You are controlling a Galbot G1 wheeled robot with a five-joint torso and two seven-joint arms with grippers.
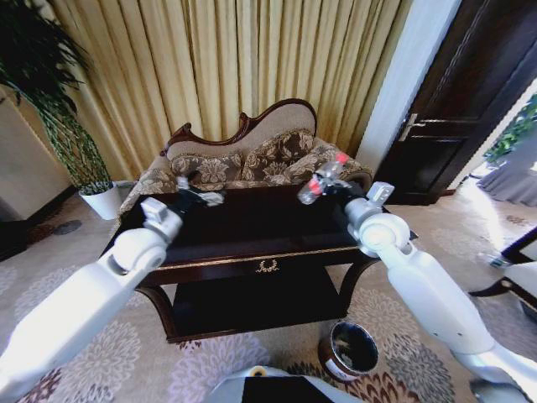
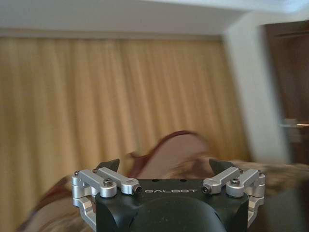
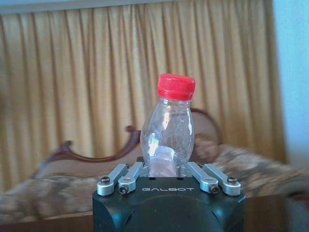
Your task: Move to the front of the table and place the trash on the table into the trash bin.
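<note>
Head view: we see the right gripper [image 1: 323, 186] raised over the table [image 1: 252, 231] at its right rear, clamped on the bottle [image 1: 324, 177], red cap pointing up and to the right; the left gripper [image 1: 201, 198] hangs over the table's left rear, holding nothing; the trash bin [image 1: 350, 350] stands on the carpet by the table's front right leg. Left wrist view: left gripper [image 2: 164, 166] fingers wide apart, sofa and curtain behind. Right wrist view: right gripper [image 3: 163, 170] closed round the bottle's [image 3: 167, 129] base, cap away from the gripper.
</note>
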